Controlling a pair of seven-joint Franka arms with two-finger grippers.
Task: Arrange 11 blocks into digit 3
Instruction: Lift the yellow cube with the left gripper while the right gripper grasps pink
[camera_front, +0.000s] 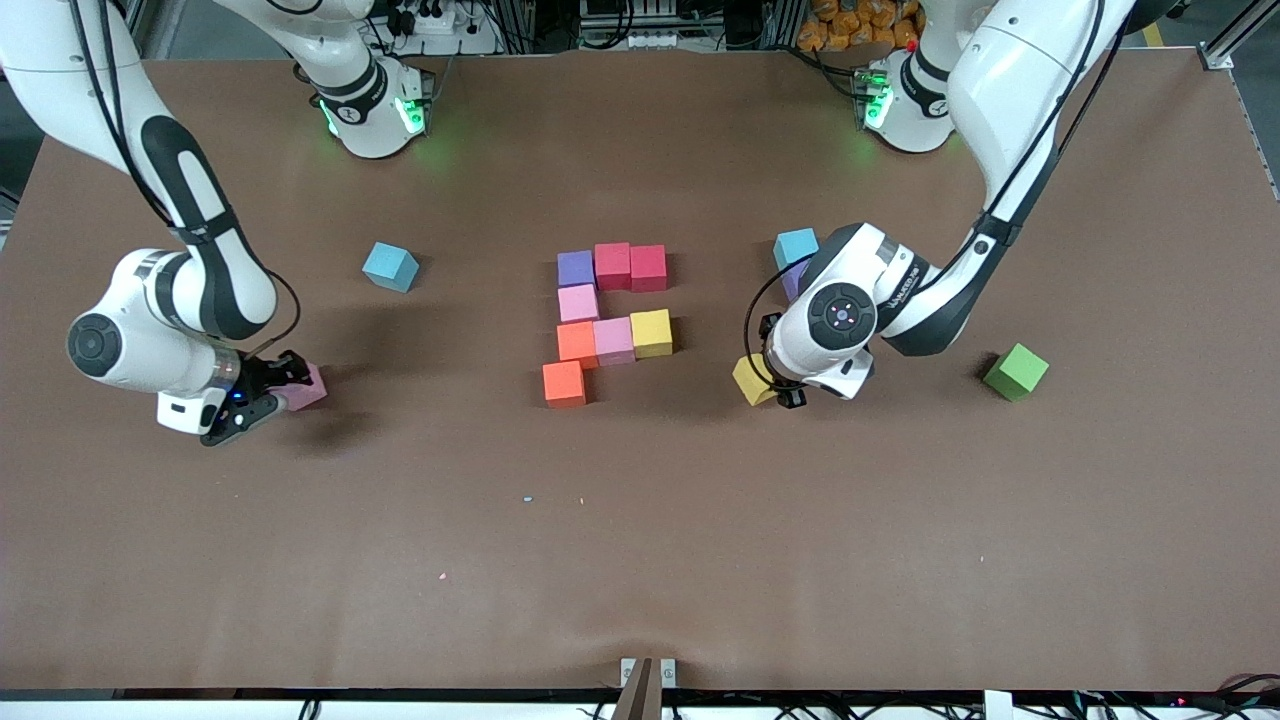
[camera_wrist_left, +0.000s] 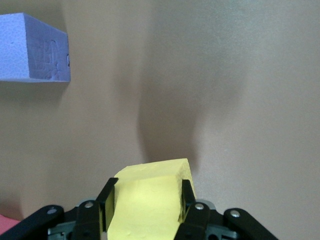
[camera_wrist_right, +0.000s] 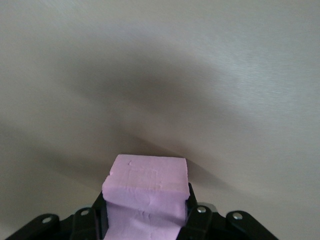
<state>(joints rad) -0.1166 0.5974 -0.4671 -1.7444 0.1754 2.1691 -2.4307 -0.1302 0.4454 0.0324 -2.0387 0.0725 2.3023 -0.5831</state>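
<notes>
Right now I have the left gripper (camera_front: 768, 385) clamped on a yellow block (camera_front: 751, 381), its fingers (camera_wrist_left: 107, 201) pressed against two sides of the cube, toward the left arm's end of the surface (camera_front: 900, 560). A purple block (camera_front: 794, 279) sits just farther from the front camera, mostly hidden by that arm's wrist, with a light-blue cube (camera_front: 796, 247) beside it and a green cube (camera_front: 1015, 372) well apart toward the surface's edge.

My right gripper (camera_front: 282, 388) is closed around a pink block (camera_front: 305, 388) toward the right arm's end of the surface; I can see the foam squeezed between the fingers (camera_wrist_right: 192, 202) in the right wrist view. Another light-blue cube (camera_front: 390, 266) lies farther from the front camera.

Between the arms I see the cluster: a purple block (camera_front: 575, 268) and two red blocks (camera_front: 630, 266) in a row, a pink one (camera_front: 578, 302) under the purple, then orange (camera_front: 577, 342), pink (camera_front: 613, 340) and yellow (camera_front: 651, 332) side by side, and one more orange block (camera_front: 564, 383) nearest the front camera
</notes>
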